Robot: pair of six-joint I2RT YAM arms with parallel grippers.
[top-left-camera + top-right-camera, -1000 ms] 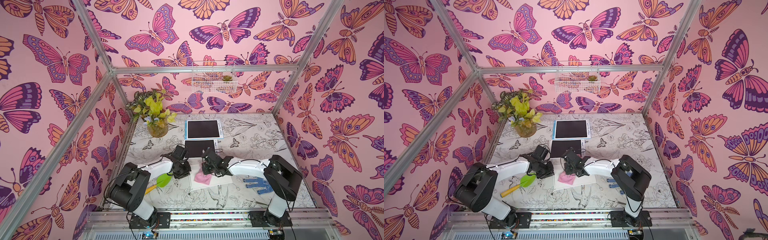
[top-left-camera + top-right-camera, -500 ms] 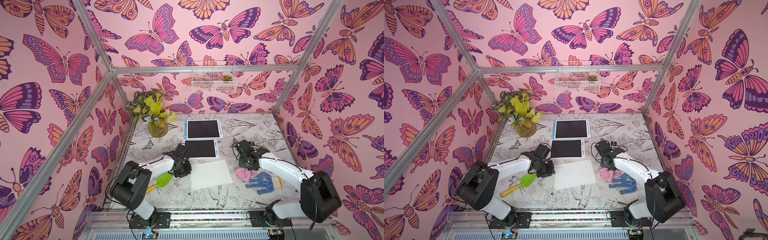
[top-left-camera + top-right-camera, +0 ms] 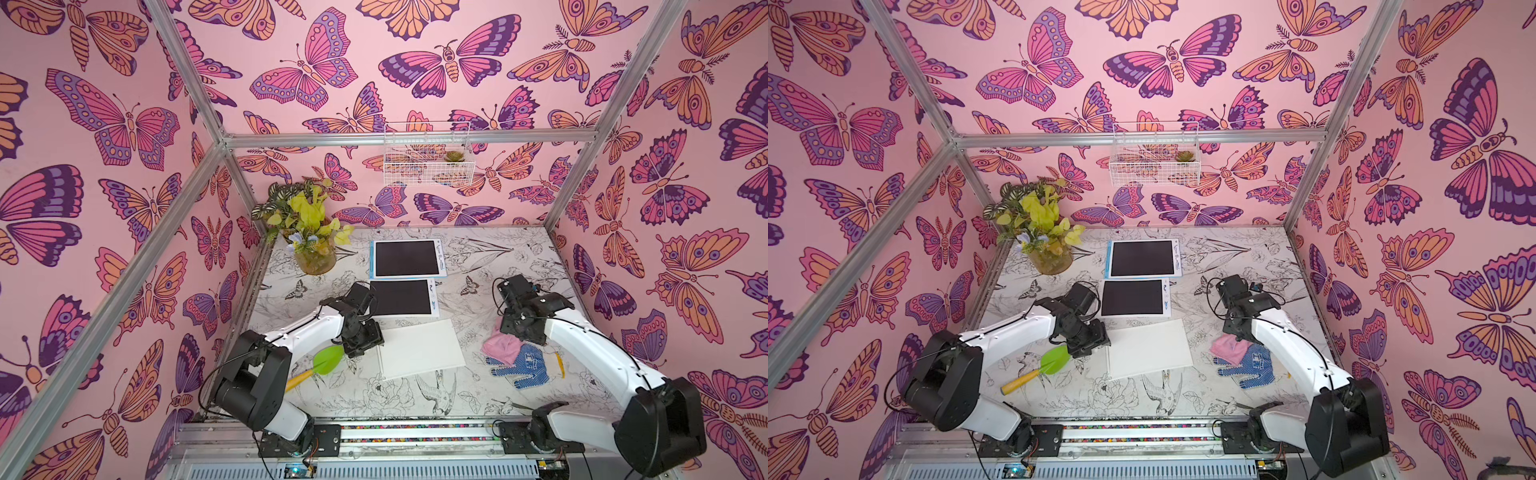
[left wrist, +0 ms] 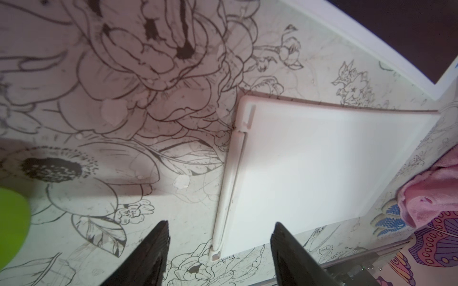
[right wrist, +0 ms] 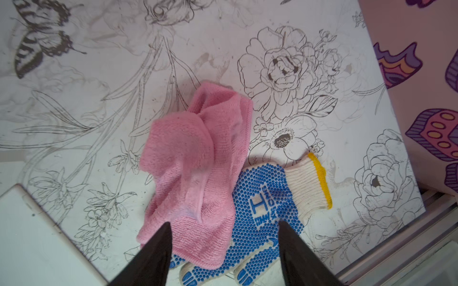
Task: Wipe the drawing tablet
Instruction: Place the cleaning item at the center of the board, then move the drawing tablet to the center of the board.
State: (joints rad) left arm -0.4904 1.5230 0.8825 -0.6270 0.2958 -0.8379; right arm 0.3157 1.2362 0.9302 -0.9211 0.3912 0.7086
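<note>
Both jaws spread, empty — the glove [image 5: 267,183] bears what looks like "H".

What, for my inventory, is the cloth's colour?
The cloth is pink, clearest in the right wrist view.

1. Left arm [image 3: 303,328]: the white link slants from its black shoulder housing [image 3: 249,382] up toward the middle of the workspace. In both top views the black wrist folds over at the far end.
2. Left gripper [image 4: 220,224]: it points steeply downward. The jaws stand well apart, and the two dark tapered fingers [image 4: 148,257] show in the wrist view with clear space between them.
3. Right arm [image 3: 582,349]: the white link runs in a long slant from its black shoulder housing [image 3: 660,424] inward, with the wrist bent down.
4. Right gripper [image 5: 224,222]: it is aimed downward. The jaws are spread wide, the dark fingers [image 5: 153,255] splayed, with nothing clamped.
</note>
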